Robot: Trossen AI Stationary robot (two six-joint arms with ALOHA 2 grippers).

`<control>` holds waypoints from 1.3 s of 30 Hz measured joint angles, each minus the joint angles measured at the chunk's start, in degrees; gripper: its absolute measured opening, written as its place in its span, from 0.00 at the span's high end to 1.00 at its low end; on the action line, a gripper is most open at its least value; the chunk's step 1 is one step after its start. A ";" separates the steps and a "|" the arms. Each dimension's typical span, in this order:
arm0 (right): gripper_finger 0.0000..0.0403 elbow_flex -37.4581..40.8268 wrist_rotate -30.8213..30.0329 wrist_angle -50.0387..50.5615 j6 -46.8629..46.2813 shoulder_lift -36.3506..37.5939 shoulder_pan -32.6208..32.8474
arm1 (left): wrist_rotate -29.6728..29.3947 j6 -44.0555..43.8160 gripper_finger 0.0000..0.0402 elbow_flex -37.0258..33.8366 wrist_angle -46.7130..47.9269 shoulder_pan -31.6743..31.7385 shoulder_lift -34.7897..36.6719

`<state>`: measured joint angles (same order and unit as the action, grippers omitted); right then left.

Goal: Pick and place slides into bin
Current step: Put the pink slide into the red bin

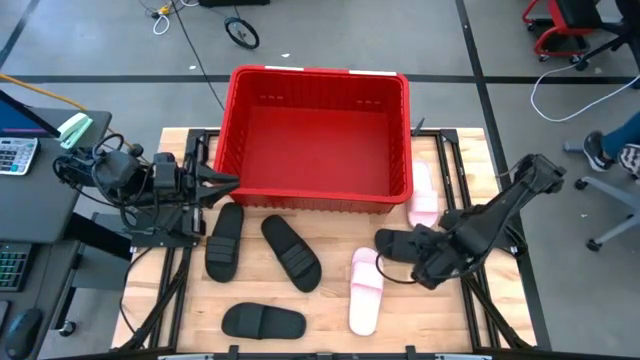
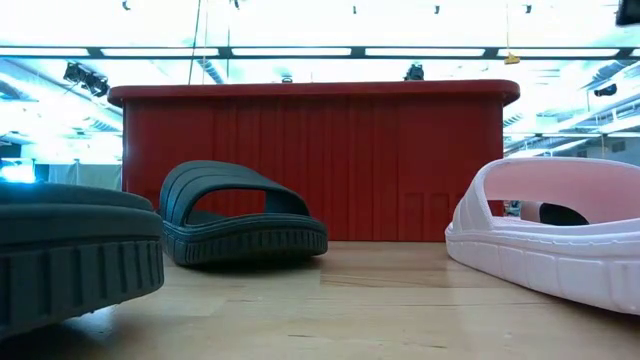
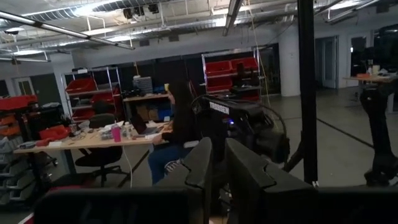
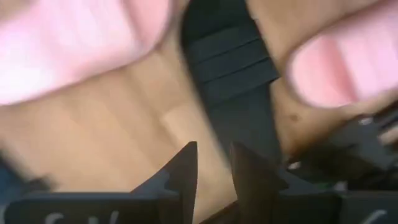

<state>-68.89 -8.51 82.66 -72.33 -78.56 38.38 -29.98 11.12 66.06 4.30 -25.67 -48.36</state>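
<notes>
The red bin (image 1: 318, 200) stands at the table's far middle. Three black slides (image 1: 224, 240) (image 1: 291, 252) (image 1: 262, 320) lie sole-down on the near left. A fourth black slide (image 1: 393, 243) lies between two pink slides (image 1: 365, 290) (image 1: 423, 195). My right gripper (image 1: 422, 262) hovers at that black slide's right end and is open by a narrow gap. In the right wrist view its fingers (image 4: 214, 163) point down beside the black slide (image 4: 233, 81). My left gripper (image 1: 232, 183) is open by a narrow gap and empty by the bin's near left corner.
The low view shows the bin's near wall (image 2: 310, 160) behind a black slide (image 2: 240, 215) and a pink slide (image 2: 560, 240). A person (image 3: 177, 130) sits at a desk in the room beyond. Bare wood lies between the slides.
</notes>
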 joint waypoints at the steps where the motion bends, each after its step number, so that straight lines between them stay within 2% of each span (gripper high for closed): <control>1: 0.75 1.20 0.15 0.80 1.50 -0.85 0.03 | 0.00 0.00 0.88 0.00 0.23 0.00 -0.02; 6: 0.75 9.97 -3.14 1.87 5.31 -3.36 -0.98 | 0.00 0.02 0.88 0.00 1.82 0.00 -0.02; 11: 0.75 18.63 -6.47 3.74 2.03 -3.68 -4.49 | 0.00 0.00 0.89 0.00 2.02 0.00 -0.02; 16: 0.75 26.51 -6.92 -2.01 1.42 -1.95 -7.79 | 0.00 0.00 0.89 0.00 1.99 0.00 -0.02; 19: 0.76 27.15 -9.34 -10.44 3.64 -1.75 -9.17 | 0.00 0.00 0.90 0.00 2.01 0.00 -0.02; 24: 0.77 27.26 -15.42 -9.67 5.05 -3.16 -12.17 | 0.02 -0.01 0.90 0.00 1.98 0.00 -0.02; 33: 0.77 27.31 -14.88 -9.76 12.37 -2.74 -17.92 | 0.02 -0.42 0.90 -0.05 2.00 0.00 -0.50; 39: 0.77 27.31 -5.00 -14.48 14.35 -2.74 -18.22 | 0.18 -2.10 0.91 -0.04 2.64 -0.09 -1.02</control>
<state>-41.58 -13.50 68.17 -57.98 -81.30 20.16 -29.80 9.01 66.02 6.95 -25.76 -49.39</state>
